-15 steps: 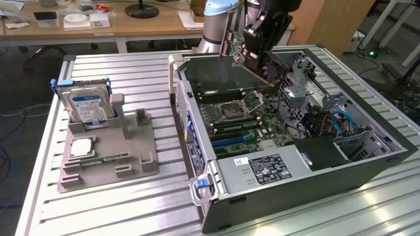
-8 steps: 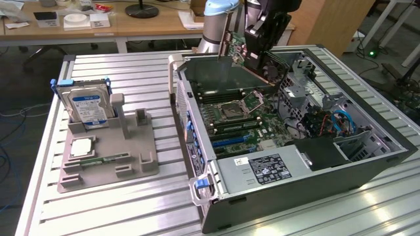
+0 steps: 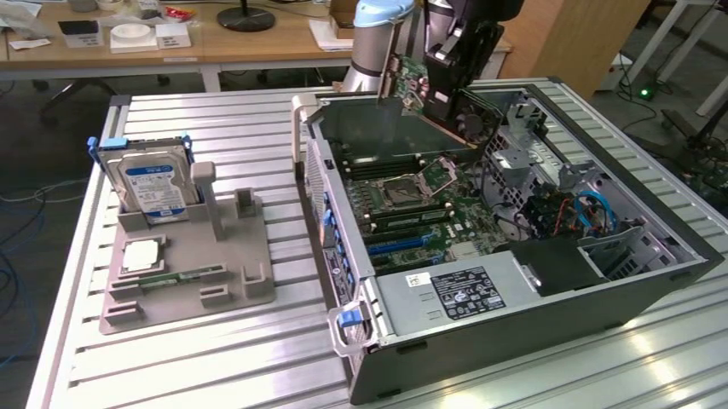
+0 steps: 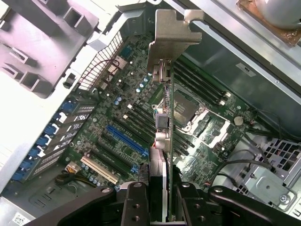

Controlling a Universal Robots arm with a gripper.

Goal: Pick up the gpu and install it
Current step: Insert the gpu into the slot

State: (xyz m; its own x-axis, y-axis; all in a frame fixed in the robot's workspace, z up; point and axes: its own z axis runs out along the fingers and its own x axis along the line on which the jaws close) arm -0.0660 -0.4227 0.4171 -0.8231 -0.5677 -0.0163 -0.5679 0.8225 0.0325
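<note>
The gpu (image 3: 411, 83), a dark green card, hangs above the back part of the open computer case (image 3: 637, 281). My black gripper (image 3: 442, 81) is shut on it. In the wrist view the gpu (image 4: 165, 117) appears edge on, and its silver end bracket (image 4: 171, 33) points away from the camera. The gripper (image 4: 162, 205) clamps the card's near end between its two black fingers (image 4: 135, 207). Below the card lies the motherboard (image 4: 117, 117) with a blue slot (image 4: 124, 139) and black slots beside it. The card is clear of the board and touches no slot.
A grey fixture tray (image 3: 228, 294) on the slatted table holds a silver hard drive with a blue label (image 3: 153, 189), a processor chip (image 3: 141, 255) and a short memory stick (image 3: 182, 277). Inside the case sit a power supply (image 3: 461, 294), blue cables (image 3: 592, 213) and the processor socket (image 3: 407, 189).
</note>
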